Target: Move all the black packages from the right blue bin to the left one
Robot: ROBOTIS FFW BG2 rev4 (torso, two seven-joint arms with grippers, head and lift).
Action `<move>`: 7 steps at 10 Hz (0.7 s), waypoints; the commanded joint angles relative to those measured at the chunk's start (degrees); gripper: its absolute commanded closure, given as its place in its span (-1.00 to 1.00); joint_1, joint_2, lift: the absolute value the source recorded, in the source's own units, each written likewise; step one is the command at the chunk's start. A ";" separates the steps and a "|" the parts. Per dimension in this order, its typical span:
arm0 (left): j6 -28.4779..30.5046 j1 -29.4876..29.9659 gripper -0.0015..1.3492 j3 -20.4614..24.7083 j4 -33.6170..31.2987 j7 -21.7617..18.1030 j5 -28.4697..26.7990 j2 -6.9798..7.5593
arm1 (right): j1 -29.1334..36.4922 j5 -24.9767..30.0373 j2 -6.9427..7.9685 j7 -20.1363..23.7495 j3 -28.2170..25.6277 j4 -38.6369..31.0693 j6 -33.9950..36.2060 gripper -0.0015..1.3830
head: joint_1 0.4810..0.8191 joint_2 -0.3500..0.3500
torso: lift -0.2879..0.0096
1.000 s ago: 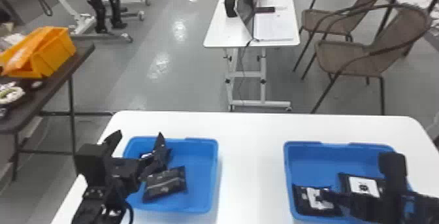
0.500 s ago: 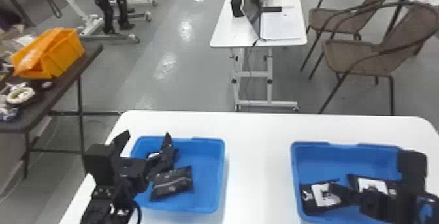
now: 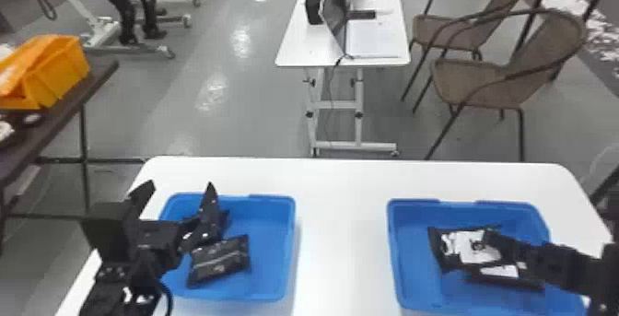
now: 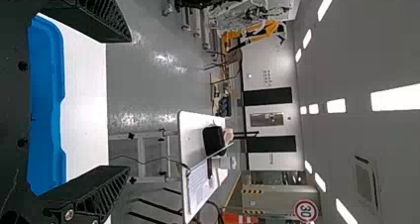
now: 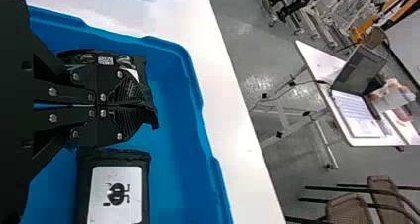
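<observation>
Black package with white label [image 3: 443,256], in right blue bin [image 3: 395,255], pinched by right claw [image 3: 489,237]. Second white-labelled black package [image 5: 83,189] just beside it, lying flat (label face-up), same bin. Left blue bin [image 3: 276,264]: one black package [image 3: 221,260] flat inside, another dark package [image 3: 225,220] partly hidden behind a finger of left claw [image 3: 178,186]. That claw is spread, nothing between its fingers, at the bin's left side. Both bins on white bench [image 3: 341,227], well apart. Beyond: wheeled white table [image 3: 294,48] with open laptop [image 3: 335,18], two wicker chairs [image 3: 488,82] on right. Orange crate [image 3: 60,73] on dark table [image 3: 99,73], far left.
</observation>
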 commanded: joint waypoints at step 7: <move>4.09 -4.85 -0.85 -2.09 -0.17 0.79 16.90 -0.15 | -19.54 -8.42 0.23 20.41 17.61 20.66 -13.81 0.63 | 0.27 0.63 | 0.67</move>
